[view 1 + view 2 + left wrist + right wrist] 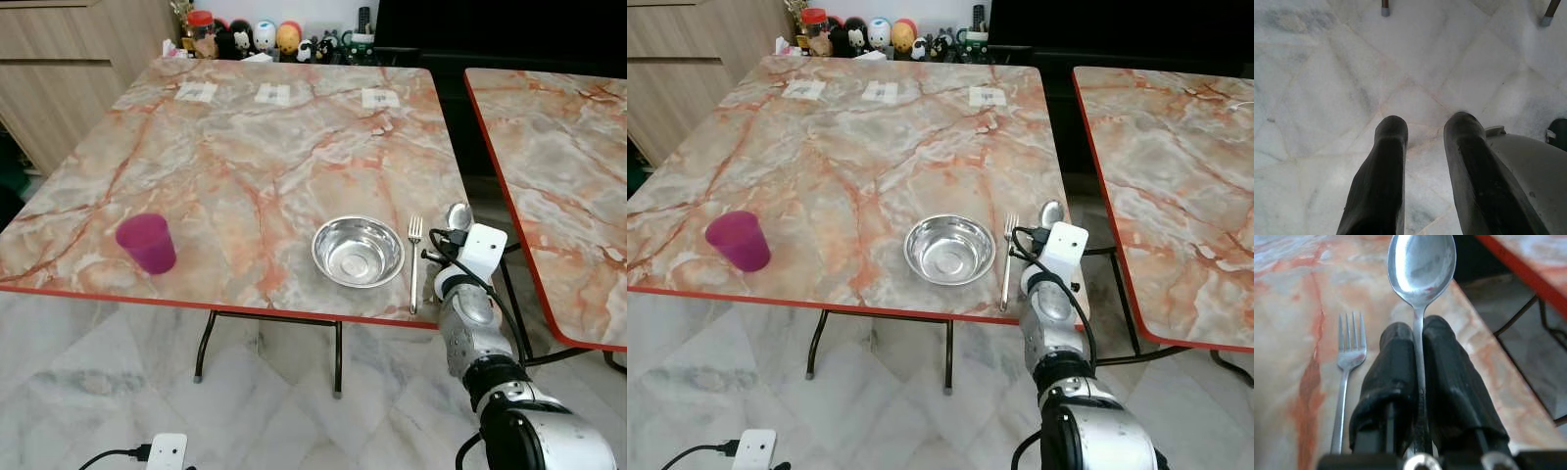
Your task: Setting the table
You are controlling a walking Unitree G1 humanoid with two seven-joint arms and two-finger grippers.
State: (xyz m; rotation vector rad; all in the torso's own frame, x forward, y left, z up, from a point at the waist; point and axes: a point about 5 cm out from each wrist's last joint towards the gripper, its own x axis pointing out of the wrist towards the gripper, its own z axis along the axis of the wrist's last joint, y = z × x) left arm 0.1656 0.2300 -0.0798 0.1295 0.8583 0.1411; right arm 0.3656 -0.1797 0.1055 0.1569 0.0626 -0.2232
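Spoon [1422, 269] clamped by handle between closed fingers of right pincer [1419, 340], over bench [245, 166] near right edge, just right of fork [414, 262]; bowl [358, 251] left of fork. Left pincer [1425, 129] open, empty, above floor.

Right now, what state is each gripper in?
Left gripper: open, holding nothing, hanging over the floor.
Right gripper: closed on the spoon beside the fork.

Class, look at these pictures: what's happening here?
A robot is setting a table. Its right claw is shut on a spoon at the table's near right corner, just right of a fork. A bowl lies left of the fork, a cup farther left. The left claw hangs open over the floor.
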